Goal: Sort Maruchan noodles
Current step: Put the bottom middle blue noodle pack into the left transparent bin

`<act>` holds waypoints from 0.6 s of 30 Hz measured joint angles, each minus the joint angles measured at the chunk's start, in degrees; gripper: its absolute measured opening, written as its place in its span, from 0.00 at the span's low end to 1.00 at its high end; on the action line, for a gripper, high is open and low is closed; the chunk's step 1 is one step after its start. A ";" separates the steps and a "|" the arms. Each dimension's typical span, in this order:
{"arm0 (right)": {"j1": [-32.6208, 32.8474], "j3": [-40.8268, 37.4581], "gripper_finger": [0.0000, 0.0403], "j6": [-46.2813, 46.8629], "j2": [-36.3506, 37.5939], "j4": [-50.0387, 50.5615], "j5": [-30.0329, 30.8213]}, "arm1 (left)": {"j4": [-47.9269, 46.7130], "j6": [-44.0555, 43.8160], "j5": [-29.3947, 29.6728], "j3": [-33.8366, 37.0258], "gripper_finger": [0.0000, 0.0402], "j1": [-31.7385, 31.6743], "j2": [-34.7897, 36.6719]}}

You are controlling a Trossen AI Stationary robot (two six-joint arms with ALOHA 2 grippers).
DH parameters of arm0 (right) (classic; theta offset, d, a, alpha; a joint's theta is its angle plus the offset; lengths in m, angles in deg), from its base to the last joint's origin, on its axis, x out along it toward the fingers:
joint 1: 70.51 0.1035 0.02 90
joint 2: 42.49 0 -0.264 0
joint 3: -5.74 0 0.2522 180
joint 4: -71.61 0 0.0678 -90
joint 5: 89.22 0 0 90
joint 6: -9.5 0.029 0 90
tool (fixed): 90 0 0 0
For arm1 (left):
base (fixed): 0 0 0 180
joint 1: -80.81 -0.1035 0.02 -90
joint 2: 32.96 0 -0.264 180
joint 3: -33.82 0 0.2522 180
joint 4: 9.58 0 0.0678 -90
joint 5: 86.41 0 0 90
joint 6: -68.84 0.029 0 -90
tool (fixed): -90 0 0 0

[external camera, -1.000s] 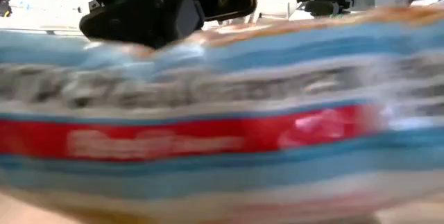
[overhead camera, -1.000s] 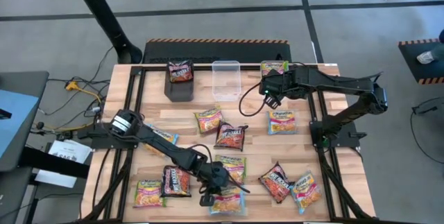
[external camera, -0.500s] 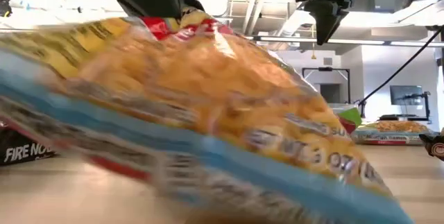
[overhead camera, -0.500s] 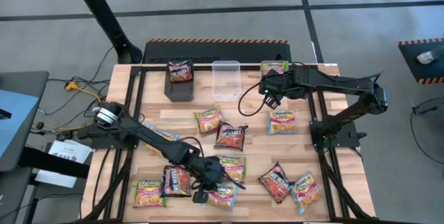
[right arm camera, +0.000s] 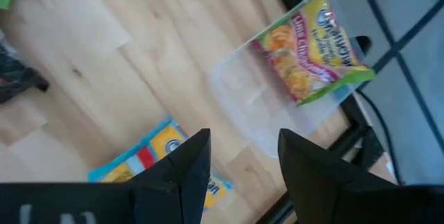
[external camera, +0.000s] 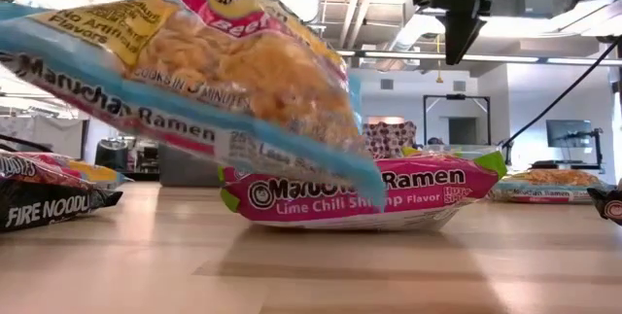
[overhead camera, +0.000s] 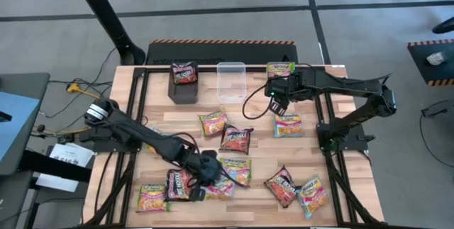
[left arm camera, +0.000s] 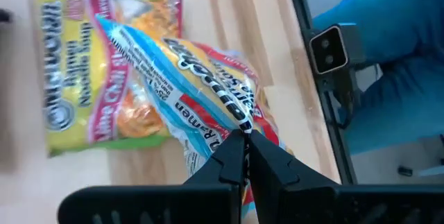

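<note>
Left end effector (left arm camera: 244, 156) pinches a crinkled, glossy blue-edged packet (left arm camera: 201, 85); right end effector (right arm camera: 239, 156) hangs spread over wood

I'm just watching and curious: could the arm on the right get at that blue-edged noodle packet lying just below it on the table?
Probably yes. The right gripper hangs open and empty, and the blue-edged packet lies flat close beside it with nothing on top. The left gripper, shut on another packet, works far off.
</note>
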 joint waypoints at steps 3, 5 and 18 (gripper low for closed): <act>0.00 0.00 0.48 0.03 0.00 0.00 -1.09 | -1.88 1.00 1.14 0.00 0.00 -0.64 0.95; 0.00 0.00 0.48 0.31 0.00 -0.07 -1.20 | -3.09 1.01 1.11 0.00 0.00 -1.22 1.33; 0.02 0.00 0.48 -0.02 0.00 -0.18 -5.82 | -6.07 1.67 -0.49 -0.02 0.00 -3.28 1.37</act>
